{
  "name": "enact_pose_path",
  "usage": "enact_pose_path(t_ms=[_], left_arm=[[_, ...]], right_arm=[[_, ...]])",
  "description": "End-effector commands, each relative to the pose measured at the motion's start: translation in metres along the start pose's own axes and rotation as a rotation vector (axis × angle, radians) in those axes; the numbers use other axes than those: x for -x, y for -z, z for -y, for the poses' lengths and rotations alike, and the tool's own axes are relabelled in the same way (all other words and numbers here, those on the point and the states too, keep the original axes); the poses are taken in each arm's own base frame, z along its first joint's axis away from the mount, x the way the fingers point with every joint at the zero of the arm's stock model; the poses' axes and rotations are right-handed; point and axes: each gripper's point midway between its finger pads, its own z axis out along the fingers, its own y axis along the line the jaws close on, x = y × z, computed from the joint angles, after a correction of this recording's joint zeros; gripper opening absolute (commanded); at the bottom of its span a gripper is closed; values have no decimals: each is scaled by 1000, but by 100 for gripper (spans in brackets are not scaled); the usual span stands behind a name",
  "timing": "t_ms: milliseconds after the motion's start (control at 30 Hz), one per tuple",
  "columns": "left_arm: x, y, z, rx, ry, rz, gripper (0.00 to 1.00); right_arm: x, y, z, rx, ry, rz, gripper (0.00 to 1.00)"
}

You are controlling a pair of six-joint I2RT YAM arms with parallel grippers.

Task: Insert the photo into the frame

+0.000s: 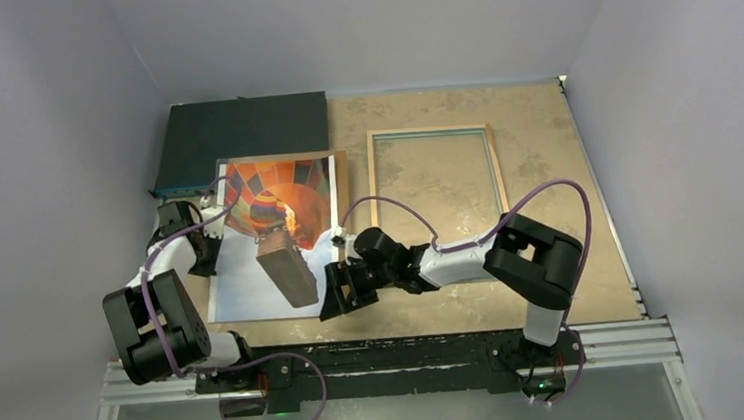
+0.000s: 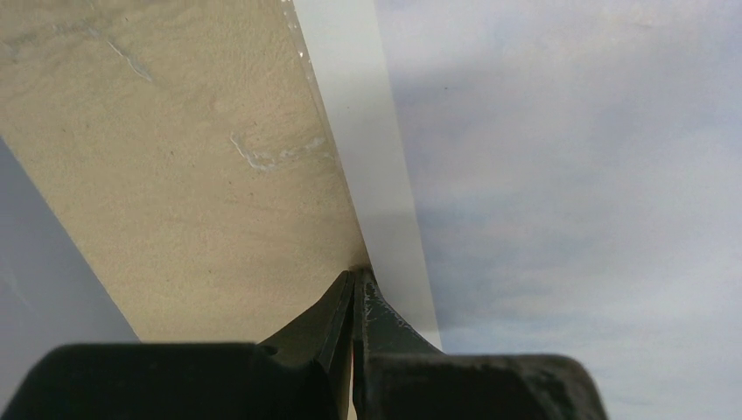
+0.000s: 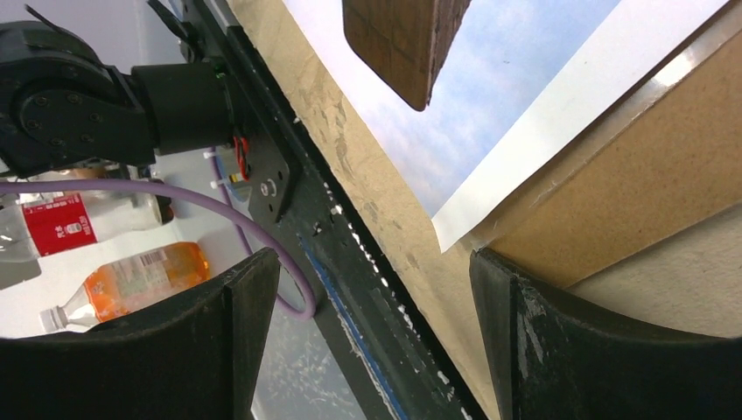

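The photo [image 1: 277,202], a hot-air balloon print with a white border, lies left of centre on the table, partly over a plain brown board [image 1: 342,187]. The frame [image 1: 429,131] lies flat to its right with its wood-coloured rim up, nothing inside it. My left gripper [image 1: 201,252] is at the photo's left edge. In the left wrist view its jaws [image 2: 359,280] are shut on the white border [image 2: 385,201]. My right gripper [image 1: 339,291] is open and empty by the photo's near right corner [image 3: 442,236], its right finger [image 3: 542,332] beside the board's corner [image 3: 630,192].
A dark flat box [image 1: 242,135] lies at the back left, touching the photo's far edge. The black front rail [image 3: 350,289] runs on the near side of my right gripper. Beyond it, off the table, lie an orange bottle [image 3: 131,280] and a red-labelled bottle [image 3: 52,223]. Walls close in on three sides.
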Motion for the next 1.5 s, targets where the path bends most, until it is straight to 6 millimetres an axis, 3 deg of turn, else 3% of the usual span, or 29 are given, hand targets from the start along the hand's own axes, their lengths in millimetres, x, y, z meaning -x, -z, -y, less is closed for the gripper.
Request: enact_pose_path(t_ms=[0, 233, 567, 667, 867, 933, 1267, 1467], left_arm=[[-19, -16, 19, -89, -15, -55, 0], [-18, -19, 17, -85, -20, -60, 0], [-15, -23, 15, -91, -14, -63, 0], [-13, -22, 14, -87, -13, -63, 0], [-9, -19, 13, -88, -7, -56, 0], [-7, -18, 13, -91, -5, -49, 0], [-6, -16, 13, -97, -3, -49, 0], [-4, -14, 14, -102, 2, -44, 0]], right_arm=[[33, 7, -20, 83, 68, 117, 83], [63, 34, -49, 248, 107, 250, 84], [74, 31, -36, 433, -32, 294, 87], [74, 19, -23, 386, -72, 269, 86], [85, 18, -6, 264, -68, 333, 85], [88, 21, -13, 300, -71, 353, 85], [122, 56, -84, 552, 69, 496, 83], [129, 43, -76, 516, 69, 492, 84]])
